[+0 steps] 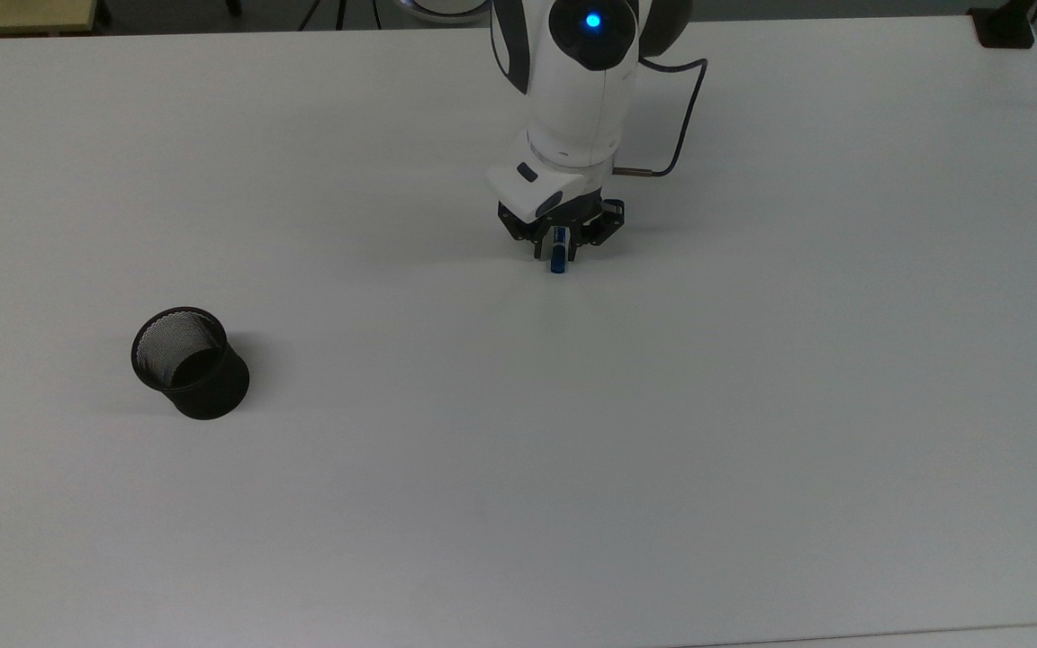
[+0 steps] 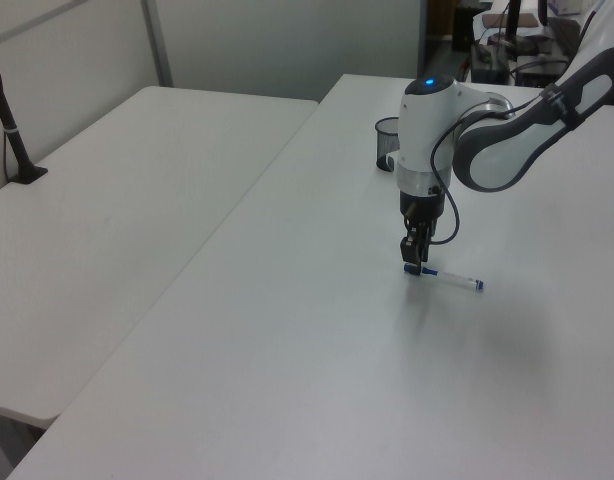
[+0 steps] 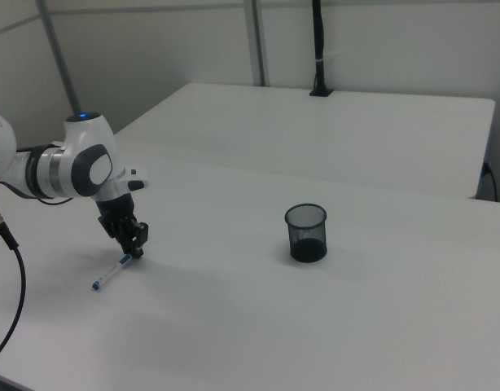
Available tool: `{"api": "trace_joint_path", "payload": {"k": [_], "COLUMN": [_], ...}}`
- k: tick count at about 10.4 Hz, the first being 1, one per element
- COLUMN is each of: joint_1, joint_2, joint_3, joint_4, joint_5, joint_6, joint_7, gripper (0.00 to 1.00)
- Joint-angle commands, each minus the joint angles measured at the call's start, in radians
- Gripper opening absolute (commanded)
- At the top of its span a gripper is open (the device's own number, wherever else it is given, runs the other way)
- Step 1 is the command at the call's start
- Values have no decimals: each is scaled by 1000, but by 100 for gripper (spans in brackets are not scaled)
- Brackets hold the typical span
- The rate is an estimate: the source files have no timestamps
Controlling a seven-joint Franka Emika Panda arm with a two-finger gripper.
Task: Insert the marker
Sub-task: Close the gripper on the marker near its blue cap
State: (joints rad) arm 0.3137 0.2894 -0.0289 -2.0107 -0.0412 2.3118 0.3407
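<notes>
The marker lies flat on the white desk, and the tool stands straight down over its blue-capped end. In the top view the tool has a finger on each side of the cap, but I cannot tell from here whether it has clenched on the marker or is merely straddling it.

My worry is the grip point. The tool sits at one end of the barrel, with the rest of the marker stretching away along the desk, so if it lifts from there the long free end will probably sag or swing and the marker may pivot between the fingers. A round, slim barrel could also roll out if the squeeze is off-centre.

The black mesh cup stands upright and well apart from the marker, toward the top view's left. It looks empty; I see only mesh wall and dark floor inside. The cup is light, I'd guess, so a tilted marker striking its rim could tip it.
</notes>
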Motion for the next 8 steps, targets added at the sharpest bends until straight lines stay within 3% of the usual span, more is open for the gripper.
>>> {"api": "trace_joint_path", "payload": {"k": [1, 4, 8], "joint_1": [2, 1, 1], "joint_2": [31, 37, 36], "joint_3": [0, 0, 0], "joint_4": [15, 26, 26], "joint_5": [-17, -19, -19], "joint_6": [40, 40, 38], "joint_7": [23, 24, 23], "gripper": [39, 40, 20]}}
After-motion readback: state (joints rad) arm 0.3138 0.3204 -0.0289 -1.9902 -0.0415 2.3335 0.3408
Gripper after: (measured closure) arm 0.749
